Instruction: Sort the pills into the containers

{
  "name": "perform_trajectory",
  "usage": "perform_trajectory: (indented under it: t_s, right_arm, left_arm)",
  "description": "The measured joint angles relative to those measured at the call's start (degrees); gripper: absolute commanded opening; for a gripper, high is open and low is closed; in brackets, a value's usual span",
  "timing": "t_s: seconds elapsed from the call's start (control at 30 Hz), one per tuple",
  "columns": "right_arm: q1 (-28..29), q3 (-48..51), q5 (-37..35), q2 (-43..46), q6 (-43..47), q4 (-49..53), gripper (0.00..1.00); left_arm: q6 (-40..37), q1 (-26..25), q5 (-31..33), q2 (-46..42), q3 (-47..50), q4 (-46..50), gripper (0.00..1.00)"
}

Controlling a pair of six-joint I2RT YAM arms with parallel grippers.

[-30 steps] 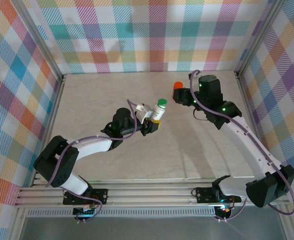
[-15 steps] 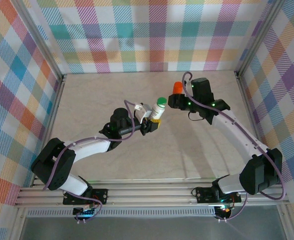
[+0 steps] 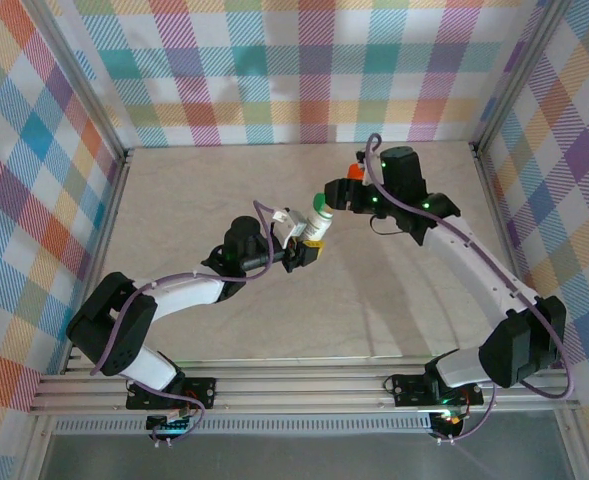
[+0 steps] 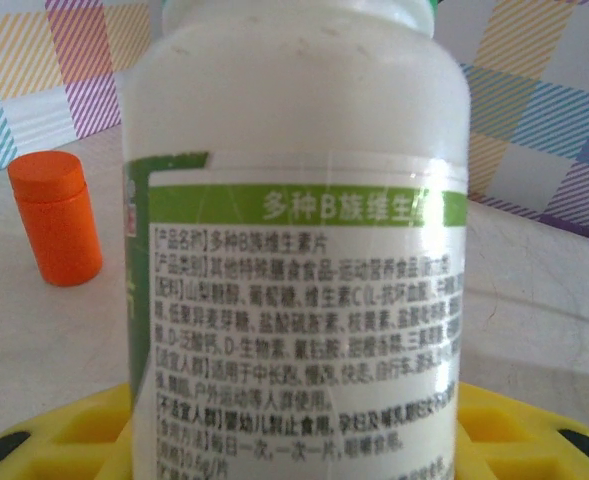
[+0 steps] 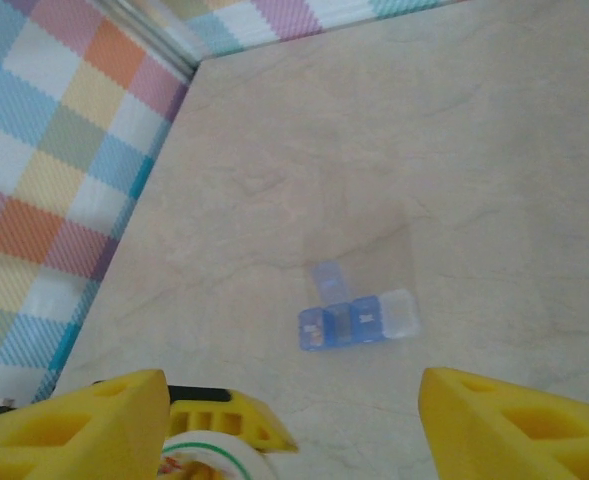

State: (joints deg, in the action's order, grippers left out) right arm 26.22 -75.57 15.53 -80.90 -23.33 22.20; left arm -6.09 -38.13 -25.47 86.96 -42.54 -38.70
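left tool (image 3: 310, 243): pinching the lower part of the white bottle (image 3: 318, 218), yellow pads tight on both sides of the label

white bottle: green-rimmed cap end points up toward the right tool, around the middle of the counter (image 3: 194, 190)

right tool (image 5: 292, 392): fingers spread wide and gripping nothing; the bottle's cap sits just under it, closer to one finger

orange bottle (image 4: 56, 230): standing upright on the counter behind the white one, not touching it

blue pill box (image 5: 359, 322): lying flat on the counter by itself, well away from both tools; one lid looks flipped up
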Motion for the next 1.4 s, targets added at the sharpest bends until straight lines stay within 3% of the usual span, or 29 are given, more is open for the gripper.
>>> perform_trajectory:
  t_s: [0.43, 0.83, 1.4]
  right_arm:
    - [5.01, -1.95, -5.11, -3.28, 6.47, 4.48, 0.71]
    - [7.74, 1.86, -9.51, -3.93, 7.52, -1.20, 0.71]
    - [7.45, -5.07, -5.77, -9.11, 7.69, 4.17, 0.73]
  left_arm:
    - [-1.42, -0.07, 2.23, -0.57, -0.28, 4.26, 0.00]
    - [-0.76, -0.04, 6.97, -2.19, 2.49, 5.84, 0.00]
    - [-1.03, 0.00, 7.39, -4.96, 9.11, 0.24, 0.00]
